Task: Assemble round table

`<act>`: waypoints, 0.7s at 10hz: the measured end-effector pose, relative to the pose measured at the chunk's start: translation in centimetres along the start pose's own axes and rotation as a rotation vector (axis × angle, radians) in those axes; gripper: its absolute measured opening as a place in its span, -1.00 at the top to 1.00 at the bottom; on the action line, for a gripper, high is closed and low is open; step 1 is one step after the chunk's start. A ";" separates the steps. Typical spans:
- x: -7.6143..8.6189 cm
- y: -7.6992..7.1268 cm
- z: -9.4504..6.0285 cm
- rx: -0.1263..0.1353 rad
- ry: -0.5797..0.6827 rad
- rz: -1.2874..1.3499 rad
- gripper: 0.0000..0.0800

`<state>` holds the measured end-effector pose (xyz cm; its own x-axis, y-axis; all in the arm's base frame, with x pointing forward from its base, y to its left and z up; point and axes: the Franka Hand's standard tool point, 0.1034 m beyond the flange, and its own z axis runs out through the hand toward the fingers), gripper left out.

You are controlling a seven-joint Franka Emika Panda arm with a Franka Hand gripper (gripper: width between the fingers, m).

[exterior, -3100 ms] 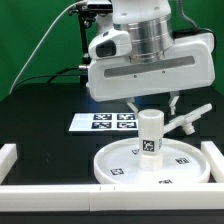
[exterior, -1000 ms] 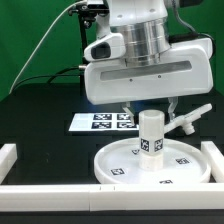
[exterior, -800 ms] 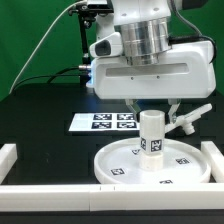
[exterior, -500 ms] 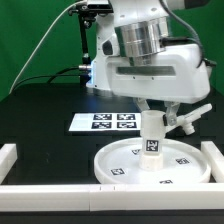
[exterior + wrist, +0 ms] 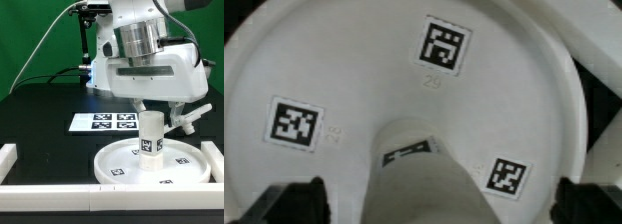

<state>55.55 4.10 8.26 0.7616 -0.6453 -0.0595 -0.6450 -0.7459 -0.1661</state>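
Two white plastic parts sit stacked: the short thick cylinder post [image 5: 150, 136] stands upright at the centre of the large rimmed round disc [image 5: 116, 160] on the black surface [image 5: 40, 112]. Your claw [image 5: 157, 107] hangs released just over the post's top, probably aligned to grip it.

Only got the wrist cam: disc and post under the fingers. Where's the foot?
Observer: The foot lies beside the disc, past its rim on the exterior view's right.
Operator: Post upright?
Observer: Yes. The post stands upright near the disc's middle, with the gripper over its top.
Operator: Anything else close by?
Observer: The marker board lies behind the disc, toward the exterior view's left.
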 end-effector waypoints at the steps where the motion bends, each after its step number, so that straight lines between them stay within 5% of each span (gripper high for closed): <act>1: 0.5 0.1 -0.3 -0.030 0.011 -0.240 -0.62; 5: 0.2 -0.5 -0.2 -0.049 0.017 -0.598 -0.62; 7: 0.7 -0.5 -0.3 -0.100 0.027 -0.954 -0.62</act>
<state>56.40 3.93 8.59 0.9680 0.2381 0.0798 0.2423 -0.9690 -0.0479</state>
